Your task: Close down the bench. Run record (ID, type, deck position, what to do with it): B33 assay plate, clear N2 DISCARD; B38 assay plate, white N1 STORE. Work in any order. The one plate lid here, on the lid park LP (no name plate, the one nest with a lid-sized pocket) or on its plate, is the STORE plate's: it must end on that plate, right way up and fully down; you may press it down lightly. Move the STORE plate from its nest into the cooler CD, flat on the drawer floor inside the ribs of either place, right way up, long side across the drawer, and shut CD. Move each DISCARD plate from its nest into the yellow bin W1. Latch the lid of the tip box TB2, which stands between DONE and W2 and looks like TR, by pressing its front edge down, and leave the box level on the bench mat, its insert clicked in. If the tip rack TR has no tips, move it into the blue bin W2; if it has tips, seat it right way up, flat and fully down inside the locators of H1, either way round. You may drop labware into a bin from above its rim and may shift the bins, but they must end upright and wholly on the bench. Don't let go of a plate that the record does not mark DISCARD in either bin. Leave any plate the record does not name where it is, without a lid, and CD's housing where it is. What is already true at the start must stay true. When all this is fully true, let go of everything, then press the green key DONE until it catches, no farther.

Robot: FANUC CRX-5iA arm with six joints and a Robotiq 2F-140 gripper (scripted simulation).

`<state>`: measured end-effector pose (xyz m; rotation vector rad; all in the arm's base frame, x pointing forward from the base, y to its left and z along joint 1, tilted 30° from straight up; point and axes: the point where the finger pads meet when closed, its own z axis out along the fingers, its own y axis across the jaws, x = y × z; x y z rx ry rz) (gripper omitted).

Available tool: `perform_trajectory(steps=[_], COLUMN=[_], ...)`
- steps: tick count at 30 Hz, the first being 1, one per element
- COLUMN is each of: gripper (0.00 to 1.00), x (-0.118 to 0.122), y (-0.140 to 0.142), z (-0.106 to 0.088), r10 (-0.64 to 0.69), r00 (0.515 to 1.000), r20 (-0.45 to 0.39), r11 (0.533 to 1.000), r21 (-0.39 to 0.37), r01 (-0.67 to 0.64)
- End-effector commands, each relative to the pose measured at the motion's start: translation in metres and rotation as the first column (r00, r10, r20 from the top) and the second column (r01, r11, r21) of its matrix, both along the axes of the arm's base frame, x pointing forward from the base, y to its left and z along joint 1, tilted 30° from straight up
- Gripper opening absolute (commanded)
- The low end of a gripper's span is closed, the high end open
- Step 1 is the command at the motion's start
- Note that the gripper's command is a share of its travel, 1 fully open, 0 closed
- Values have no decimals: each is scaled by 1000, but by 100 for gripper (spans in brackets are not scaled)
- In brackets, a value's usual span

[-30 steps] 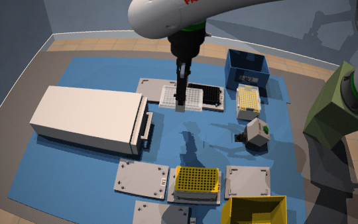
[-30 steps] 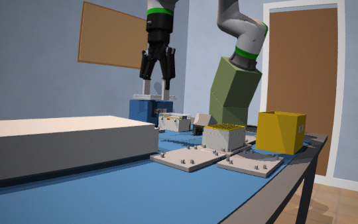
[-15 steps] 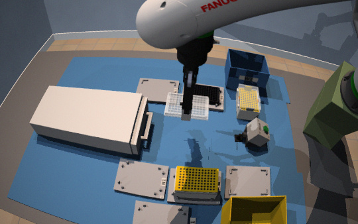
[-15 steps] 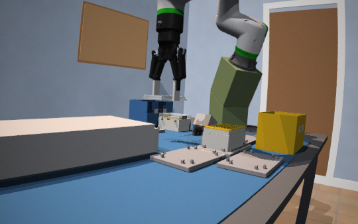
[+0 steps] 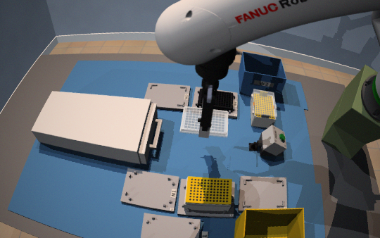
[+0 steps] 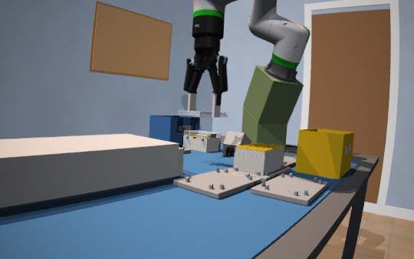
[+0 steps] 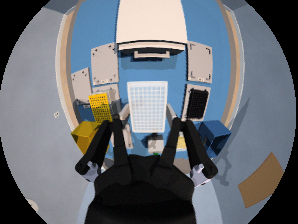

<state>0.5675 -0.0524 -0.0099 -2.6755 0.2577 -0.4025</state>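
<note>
The black two-finger gripper (image 6: 205, 110) has its jaws clamped across the short width of a clear, gridded assay plate (image 5: 191, 120), held level above the blue-matted desk (image 5: 88, 190), long axis crosswise to the fingers.

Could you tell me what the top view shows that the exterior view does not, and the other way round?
Only the top view shows the black plate in its nest, the cooler's drawer handle and the green key.
Only the exterior view shows how high the clear plate hangs above the bench, level.
Both show the gripper shut on that plate, the yellow bin, the blue bin and the yellow-topped tip rack.
</note>
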Motion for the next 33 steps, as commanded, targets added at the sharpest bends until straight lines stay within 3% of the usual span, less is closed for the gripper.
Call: perform_trajectory(steps=[1,33], gripper=[0,0], x=[-4,-37], y=[8,73], z=[2,19], r10=[-1,-1], r00=[1000,1000], r20=[0,0], r11=[1000,1000], r21=[-1,-1], r01=[1,1])
